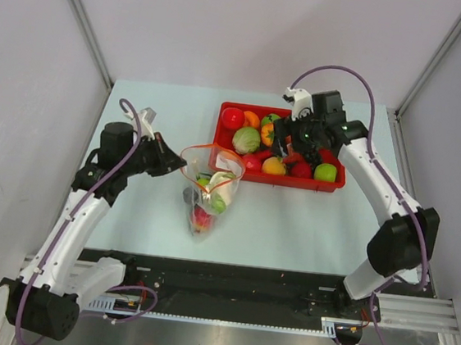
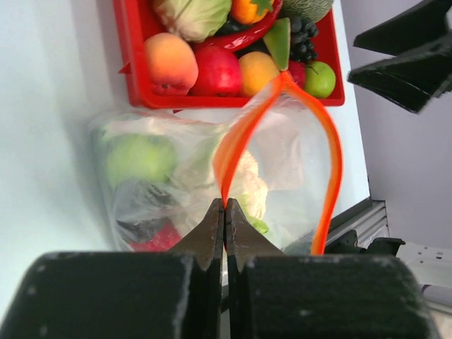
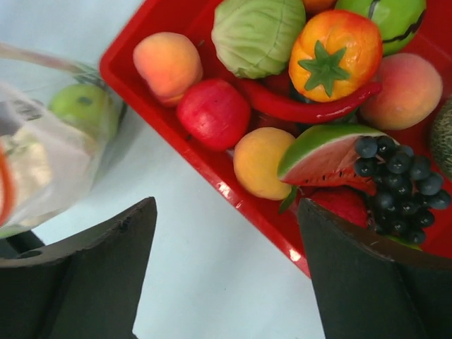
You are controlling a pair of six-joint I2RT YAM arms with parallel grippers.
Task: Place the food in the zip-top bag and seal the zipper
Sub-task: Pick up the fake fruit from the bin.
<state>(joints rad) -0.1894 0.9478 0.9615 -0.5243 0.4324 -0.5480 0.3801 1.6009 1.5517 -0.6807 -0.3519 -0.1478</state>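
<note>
The left gripper, jaws pressed together, pinches the orange-red zipper of the zip-top bag, whose mouth gapes in a loop. Inside lie 1 green apple and a cauliflower. The bag stands on the table, just beside the red tray of food. The right gripper, spread wide and holding nothing, hovers over the tray's near edge.

1. The left arm and the right arm have white tubular links joined by rounded black housings.
2. A purple cable loops along each arm.
3. Small green lights glow on the right wrist's black housing.
4. The left gripper has matte black fingers tapering to thin wedges.
5. The right gripper has broad, dark, curved-edged fingers.
</note>
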